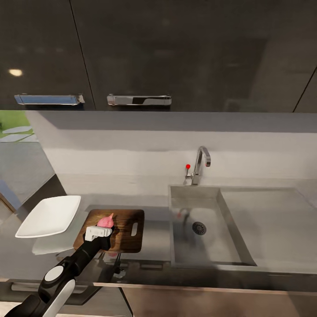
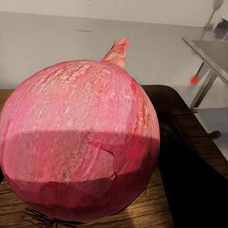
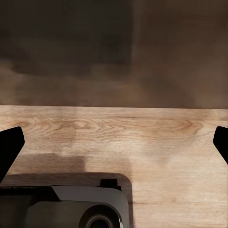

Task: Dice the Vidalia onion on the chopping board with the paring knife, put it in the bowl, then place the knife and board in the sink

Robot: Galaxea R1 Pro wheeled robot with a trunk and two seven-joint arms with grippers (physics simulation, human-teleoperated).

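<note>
A kitchen bench [image 1: 154, 240] under dark wall cabinets, seen from above. A steel sink [image 1: 207, 259] sits to the right, with a chrome tap [image 1: 200, 165] and red knob behind it. Left of the sink lies a dark wooden board [image 1: 125, 233], slot handle toward the sink. Further left sits a white square bowl [image 1: 50, 215], apart from the board.

The left arm reaches in from below. Its end effector [image 1: 100, 231] sits over the board's left part with the pink onion [image 1: 105, 221] at its tip. In the left wrist view the onion [image 2: 80, 142] looms very close, tip pointing away, the board [image 2: 190, 156] beneath it. The fingers are partly hidden, so it cannot be told whether they grip the onion or have let go, nor whether the onion rests on the wood.

The right end effector [image 3: 114, 142] is spread open and empty, its dark fingertips at the picture's edges, facing a pale wood-grain floor and part of the robot's base.

No knife can be made out.

Risk, as a judgement: the bulb is round, so released off balance it may roll off the board toward the bench edge.
</note>
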